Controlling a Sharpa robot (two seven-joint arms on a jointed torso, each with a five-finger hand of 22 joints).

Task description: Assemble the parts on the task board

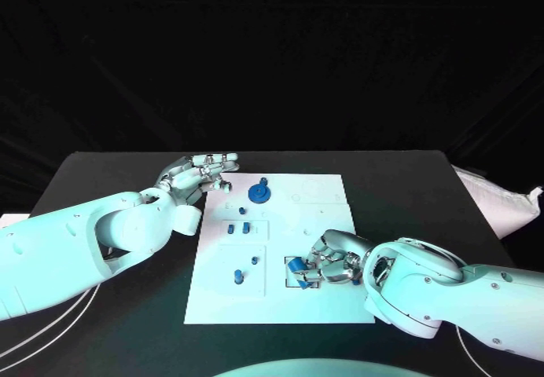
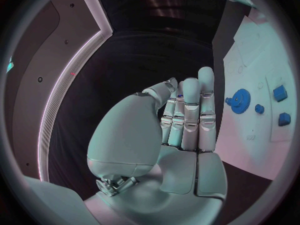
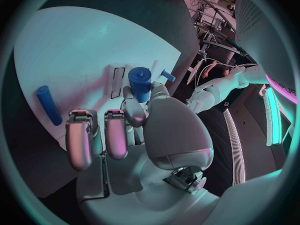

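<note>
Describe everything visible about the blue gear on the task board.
The blue gear is a toothed disc with a raised hub and a short stub at its middle, plastic by its look. It lies flat near the far left corner of the white task board, with a small blue part touching its edge. The left hand hovers just beside it, fingers straight and together, not touching it.
</note>
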